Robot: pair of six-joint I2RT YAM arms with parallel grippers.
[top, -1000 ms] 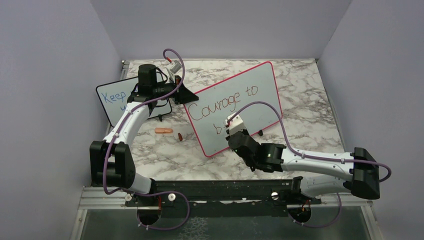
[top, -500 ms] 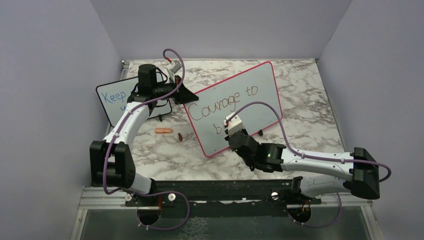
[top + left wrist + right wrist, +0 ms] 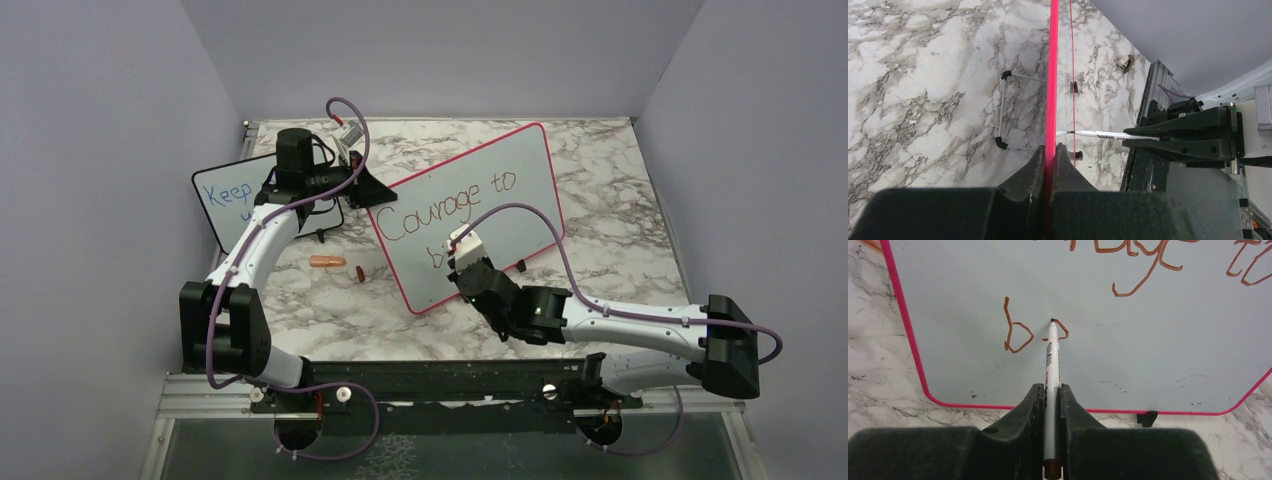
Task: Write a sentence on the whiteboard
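left gripper (image 3: 1050,152) clamps board (image 3: 520,215) edge to steady it; right gripper (image 3: 1051,390) pinches marker (image 3: 1051,365), tip on board just right of "b" (image 3: 1013,332); sentence (image 3: 450,205) looks half done

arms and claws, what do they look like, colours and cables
Both the left arm and right arm have white links with black joint housings and black bases. A purple cable loops along each. The left claw and right claw have black, wedge-shaped fingers.
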